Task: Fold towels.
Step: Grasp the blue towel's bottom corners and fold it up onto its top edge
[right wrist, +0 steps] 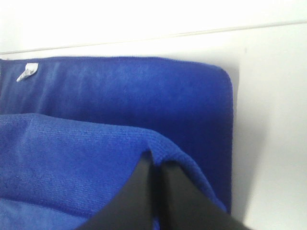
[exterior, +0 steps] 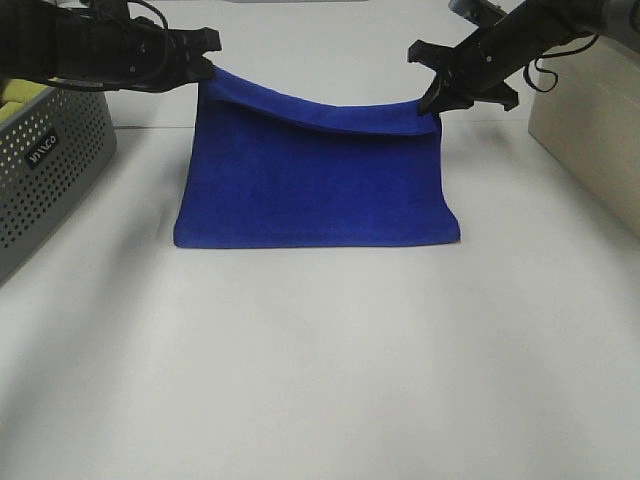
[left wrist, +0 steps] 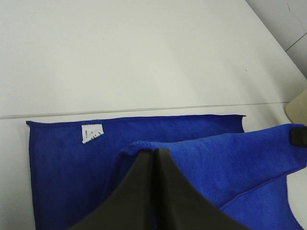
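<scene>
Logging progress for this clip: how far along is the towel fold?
Done: left tool and right tool are each shut on a towel corner. In hand: that edge hangs lifted, sagging between them, over a layer flat on the table. Left: lay it down; no finished fold shows.

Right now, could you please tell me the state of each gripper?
Left gripper: closed, holding one raised corner of the blue cloth towel.
Right gripper: closed, holding the towel's other raised corner.
</scene>
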